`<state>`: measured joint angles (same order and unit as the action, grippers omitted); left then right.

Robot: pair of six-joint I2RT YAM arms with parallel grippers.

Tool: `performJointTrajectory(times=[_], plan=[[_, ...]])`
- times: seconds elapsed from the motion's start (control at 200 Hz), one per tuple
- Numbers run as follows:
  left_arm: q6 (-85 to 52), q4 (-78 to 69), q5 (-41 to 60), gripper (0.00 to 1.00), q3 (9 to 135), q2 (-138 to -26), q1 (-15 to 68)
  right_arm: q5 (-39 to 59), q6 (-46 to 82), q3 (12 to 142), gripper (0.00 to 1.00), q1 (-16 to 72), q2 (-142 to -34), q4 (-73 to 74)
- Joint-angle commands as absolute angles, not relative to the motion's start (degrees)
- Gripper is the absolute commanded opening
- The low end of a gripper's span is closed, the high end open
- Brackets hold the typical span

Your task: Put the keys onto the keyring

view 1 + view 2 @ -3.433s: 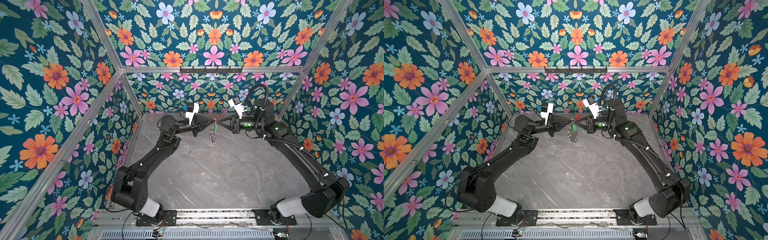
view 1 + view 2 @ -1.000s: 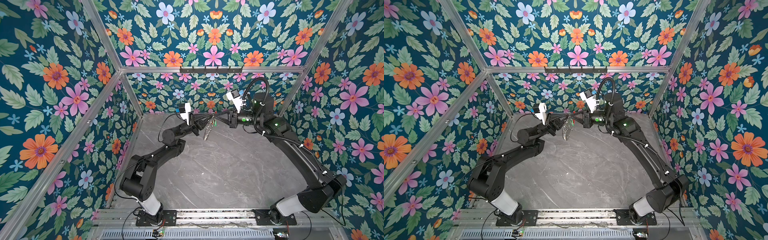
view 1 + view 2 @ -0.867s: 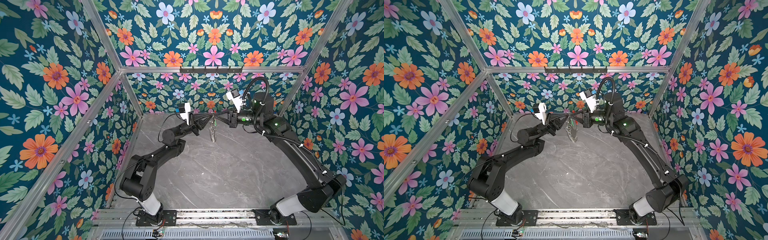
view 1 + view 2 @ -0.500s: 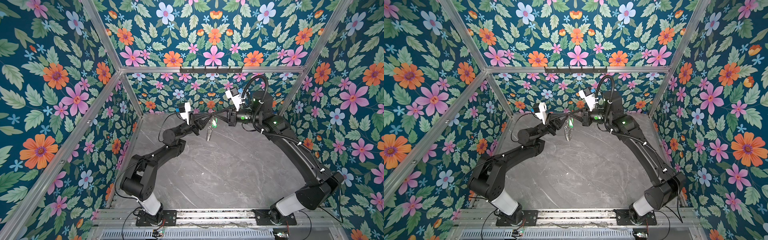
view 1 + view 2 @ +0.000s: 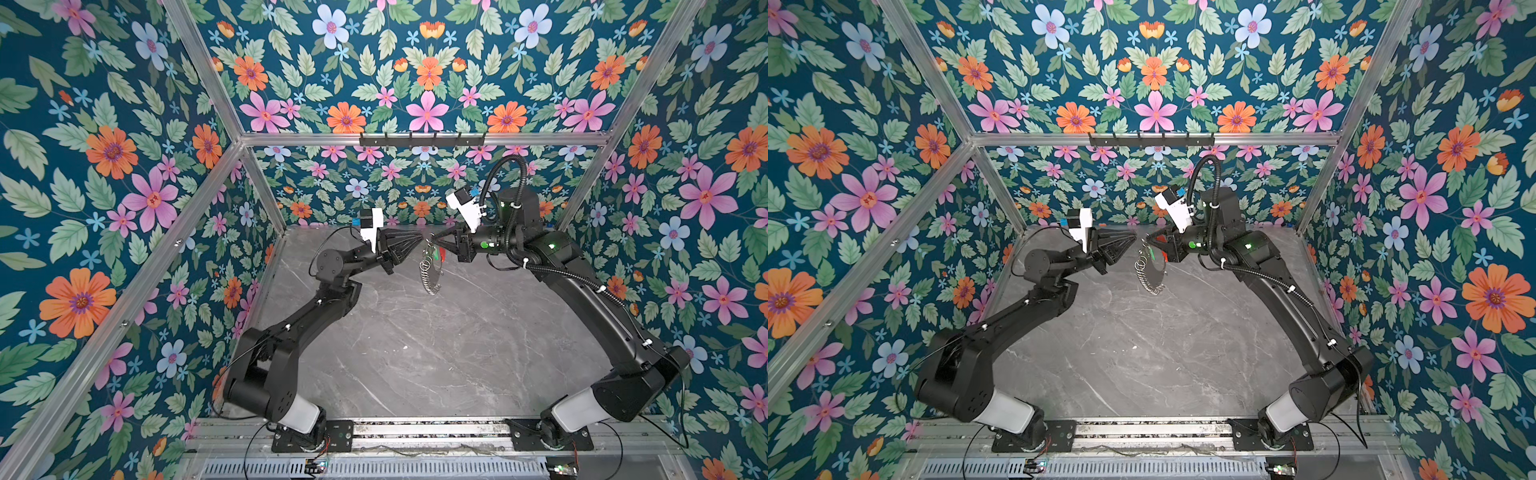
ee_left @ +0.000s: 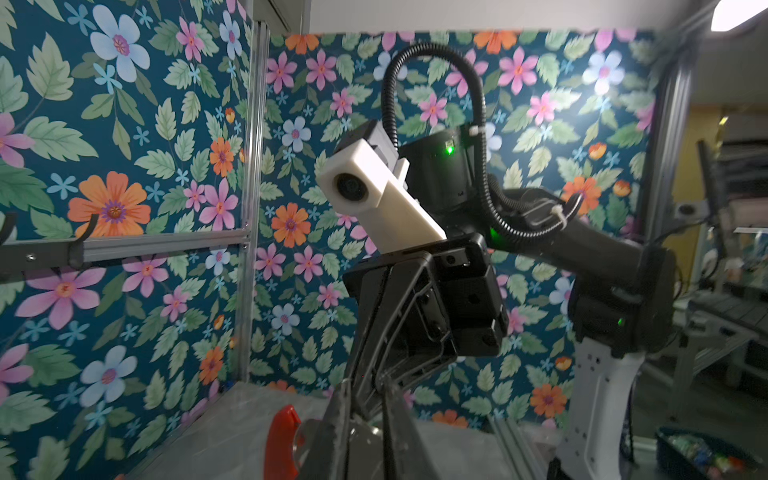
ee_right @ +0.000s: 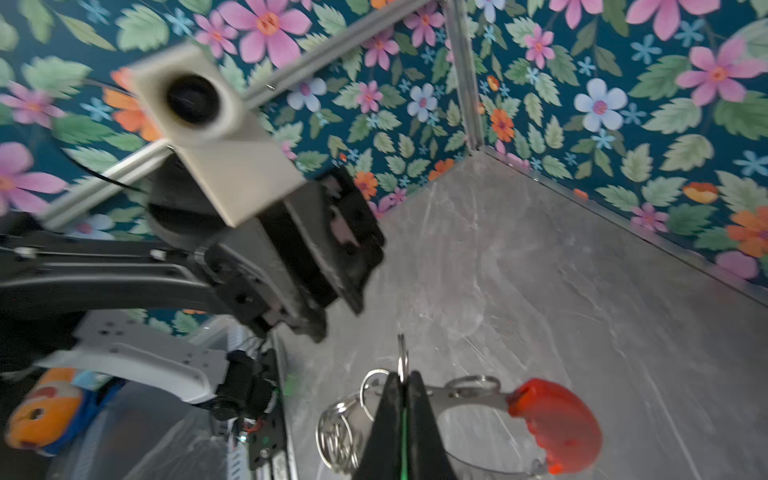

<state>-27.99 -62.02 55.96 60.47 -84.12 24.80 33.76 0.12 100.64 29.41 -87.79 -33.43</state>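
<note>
In both top views the keyring (image 5: 430, 272) (image 5: 1149, 276) hangs in the air over the back of the table, just under my right gripper (image 5: 432, 241) (image 5: 1147, 243). It is a thin metal hoop with a red arc (image 7: 557, 424) and a bunch of silver split rings (image 7: 336, 432). The right gripper (image 7: 401, 374) is shut on the keys (image 7: 402, 432). They show as a thin green strip between its fingers, with a small metal loop sticking out past the tips. My left gripper (image 5: 420, 240) (image 6: 365, 380) faces it tip to tip, slightly open, with nothing seen between its fingers.
Both arms reach in from the front rail over the grey marble table (image 5: 415, 353). Floral walls with aluminium posts close in the left, right and back. A black hook rail (image 5: 422, 141) runs across the back wall above the grippers.
The left gripper's jaws have parted a little. The keyring, which was swinging between the two grippers, now hangs a bit further right under the right gripper.
</note>
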Motion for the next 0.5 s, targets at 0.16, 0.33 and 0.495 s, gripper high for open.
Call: performJointTrajectory(times=[0.16,0.33,0.495], plan=[[21.26,4.43,57.95,0.09,75.29,-83.59,25.49,20.96,-14.05,98.53,0.0,32.05,-87.36,-40.04],[21.96,6.32,59.92,0.09,78.41,-85.05,25.58,22.43,-13.67,98.41,0.0,32.74,-86.84,-39.75],[20.22,3.87,61.17,0.1,78.41,-85.22,26.65,22.52,-13.62,98.38,0.0,33.31,-86.92,-39.73]])
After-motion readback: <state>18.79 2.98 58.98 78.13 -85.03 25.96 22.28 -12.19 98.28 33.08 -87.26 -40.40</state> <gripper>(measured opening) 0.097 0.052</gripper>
